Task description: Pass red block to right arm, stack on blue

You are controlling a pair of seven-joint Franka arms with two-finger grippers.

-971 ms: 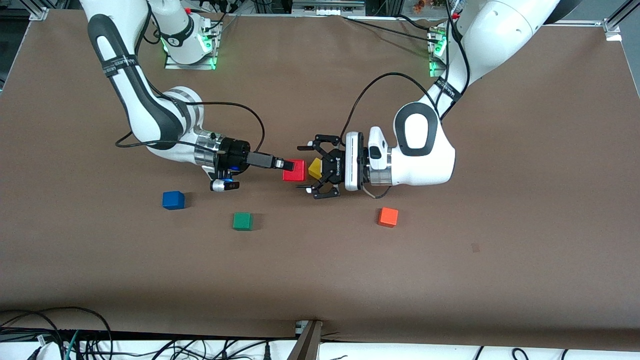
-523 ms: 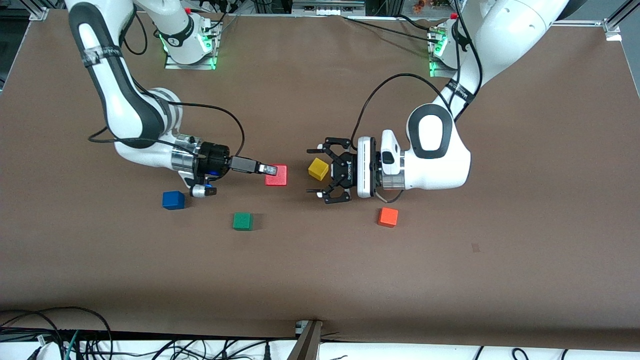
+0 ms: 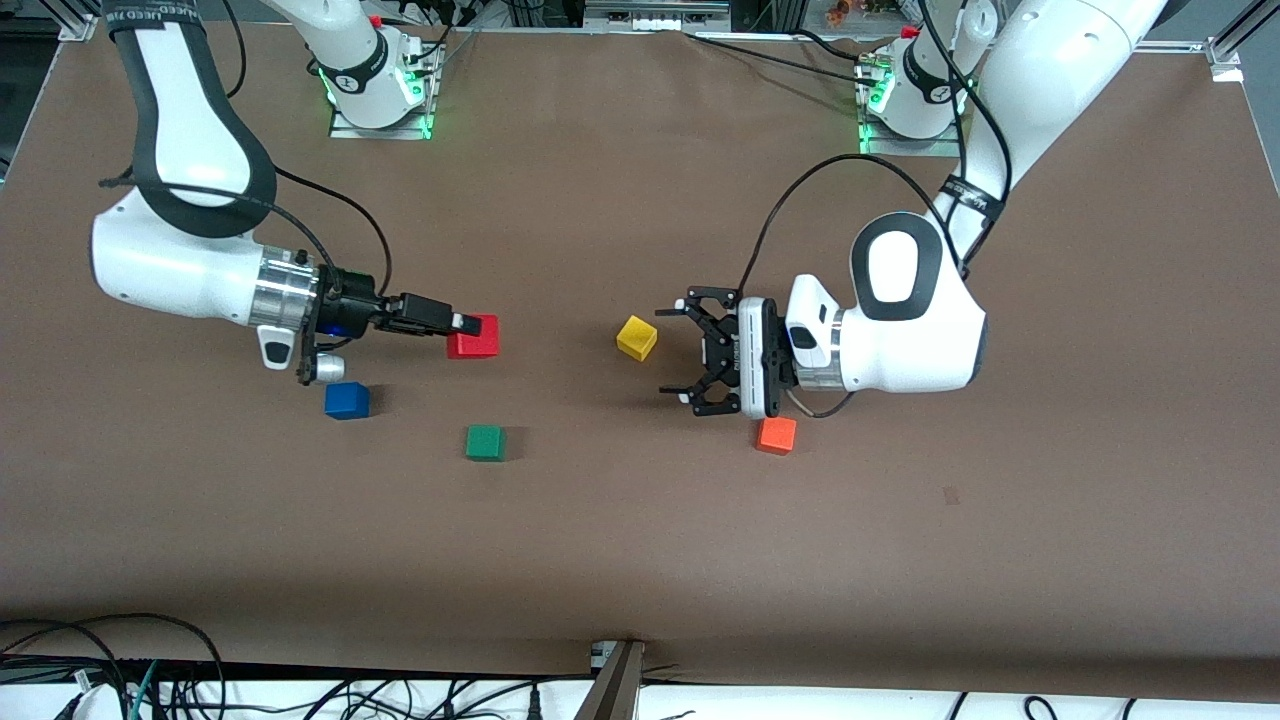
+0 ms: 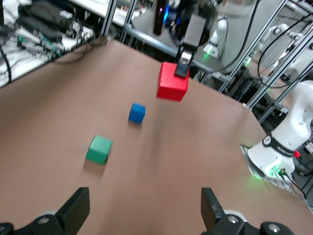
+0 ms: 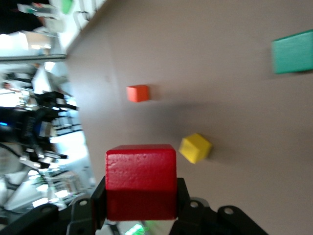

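Note:
The red block (image 3: 475, 338) is held in the air by my right gripper (image 3: 462, 325), which is shut on it over the table, a little toward the middle from the blue cube (image 3: 346, 400). The right wrist view shows the red block (image 5: 141, 181) clamped between the black fingers of the right gripper (image 5: 141, 196). The left wrist view shows the red block (image 4: 172, 82) hanging from the right gripper (image 4: 182, 68) above the blue cube (image 4: 137, 113). My left gripper (image 3: 682, 350) is open and empty beside the yellow cube, its jaws wide apart in its own view (image 4: 144, 215).
A green cube (image 3: 485, 442) lies nearer the front camera than the red block. A yellow cube (image 3: 636, 337) sits mid-table. An orange cube (image 3: 776, 435) lies just under the left wrist. Robot bases stand along the table's back edge.
My right gripper has carried the red block away from the left gripper toward the right arm's end, close to the blue cube. The left arm has drawn back toward its own end, open.

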